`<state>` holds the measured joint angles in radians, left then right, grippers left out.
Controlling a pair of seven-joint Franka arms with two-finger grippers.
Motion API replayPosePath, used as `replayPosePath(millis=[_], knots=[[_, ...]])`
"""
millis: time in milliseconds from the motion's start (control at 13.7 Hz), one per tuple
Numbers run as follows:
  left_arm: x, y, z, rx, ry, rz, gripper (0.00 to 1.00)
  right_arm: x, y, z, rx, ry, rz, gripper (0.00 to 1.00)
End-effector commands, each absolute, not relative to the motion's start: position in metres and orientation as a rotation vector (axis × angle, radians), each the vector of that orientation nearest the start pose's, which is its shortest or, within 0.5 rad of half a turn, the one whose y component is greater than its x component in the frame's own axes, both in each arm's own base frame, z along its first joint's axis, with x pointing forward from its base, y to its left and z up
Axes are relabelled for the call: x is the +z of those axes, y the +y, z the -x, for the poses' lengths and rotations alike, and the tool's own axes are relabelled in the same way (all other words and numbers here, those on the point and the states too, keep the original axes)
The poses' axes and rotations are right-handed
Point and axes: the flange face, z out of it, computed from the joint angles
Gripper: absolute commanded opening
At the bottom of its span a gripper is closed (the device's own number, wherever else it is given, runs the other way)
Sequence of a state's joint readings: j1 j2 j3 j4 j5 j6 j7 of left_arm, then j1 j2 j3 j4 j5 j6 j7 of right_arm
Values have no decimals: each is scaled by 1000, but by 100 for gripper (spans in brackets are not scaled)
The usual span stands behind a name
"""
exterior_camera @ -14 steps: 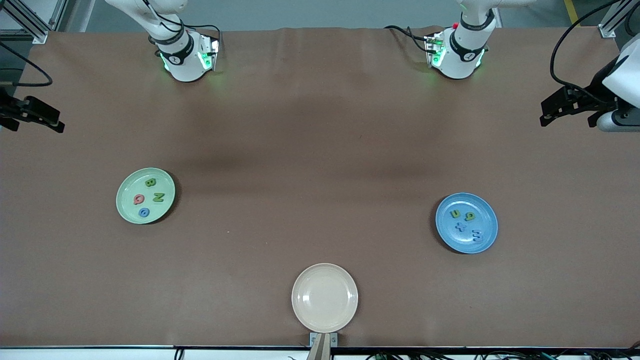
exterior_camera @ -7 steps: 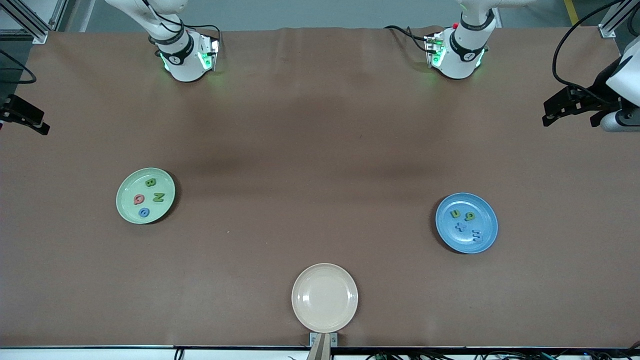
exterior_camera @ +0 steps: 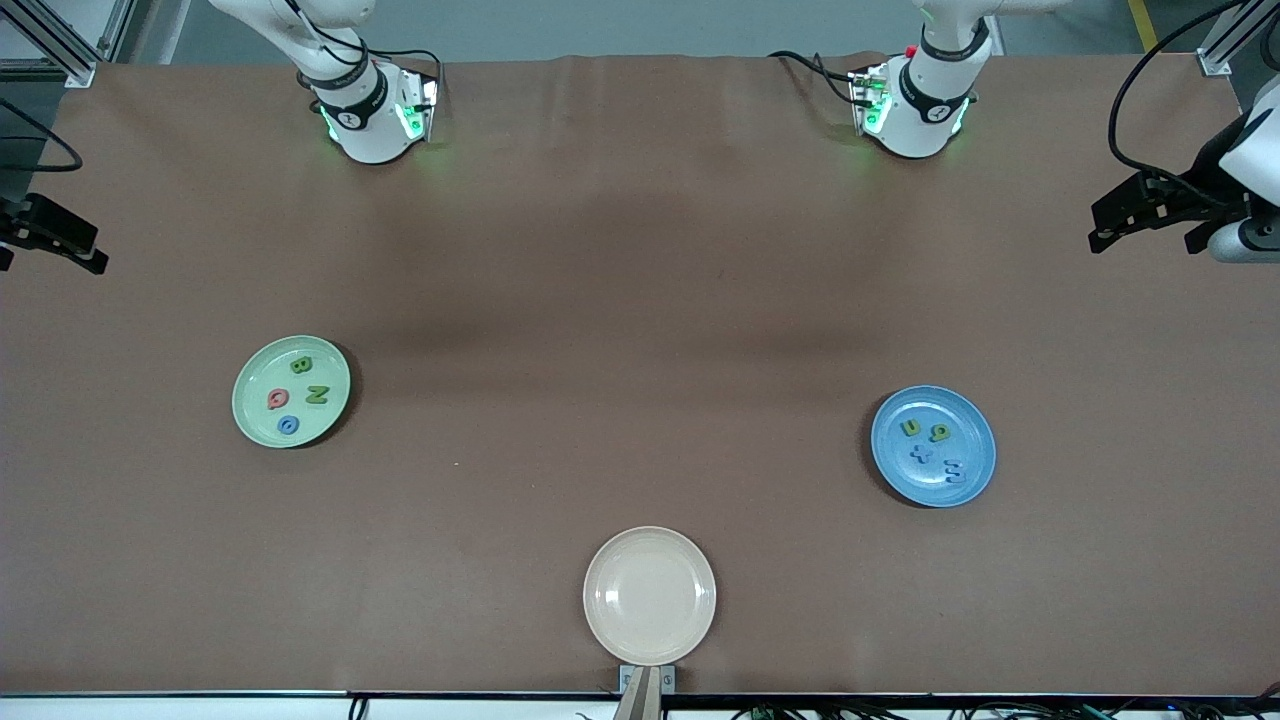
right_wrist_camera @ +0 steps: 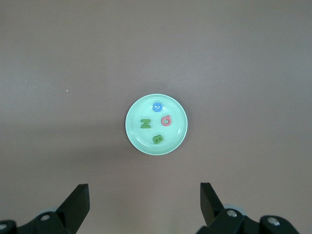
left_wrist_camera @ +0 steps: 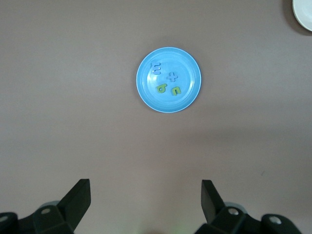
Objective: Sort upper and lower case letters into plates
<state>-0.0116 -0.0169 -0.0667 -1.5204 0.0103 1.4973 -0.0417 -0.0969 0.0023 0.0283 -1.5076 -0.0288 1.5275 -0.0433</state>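
Upper case letters lie in the pale green plate (exterior_camera: 258, 372) (right_wrist_camera: 138, 109): green B (exterior_camera: 301, 365), green N (exterior_camera: 316, 394), red Q (exterior_camera: 278, 400) and blue G (exterior_camera: 288, 425). In the blue plate (exterior_camera: 972, 440) (left_wrist_camera: 187, 68) lie the lower case letters: green u (exterior_camera: 910, 427), green g (exterior_camera: 940, 433), blue x (exterior_camera: 921, 454) and blue m (exterior_camera: 953, 470). My right gripper (exterior_camera: 50, 262) (right_wrist_camera: 145, 197) hangs open and empty, high over the right arm's end of the table. Over the left arm's end, my left gripper (exterior_camera: 1146, 240) (left_wrist_camera: 146, 195) is open and empty too.
A cream-beige plate (exterior_camera: 650, 596) with nothing in it sits at the table edge nearest the front camera, midway between the two other plates. Both robot bases (exterior_camera: 370, 115) (exterior_camera: 915, 110) stand along the edge farthest from that camera.
Both grippers have drifted slightly outward toward their own ends of the table. The plates and letters have not moved.
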Motion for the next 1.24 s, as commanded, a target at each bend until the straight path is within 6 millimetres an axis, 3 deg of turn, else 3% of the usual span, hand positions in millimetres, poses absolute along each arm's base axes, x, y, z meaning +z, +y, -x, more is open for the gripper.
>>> replayPosePath(millis=[0,437,655,1165], knots=[[656,-42,-543,0,47,3145,100,653,-34,-553,-39,44,3174,100],[655,-42,-543,3,40,3150,100,661,-39,-552,-66,61,3167,100],[656,-44,-542,4,-55,3165,100,665,-41,-552,-78,66,3168,100],[657,-45,-542,2,-20,3158,100,669,-41,-553,-98,63,3167,100]])
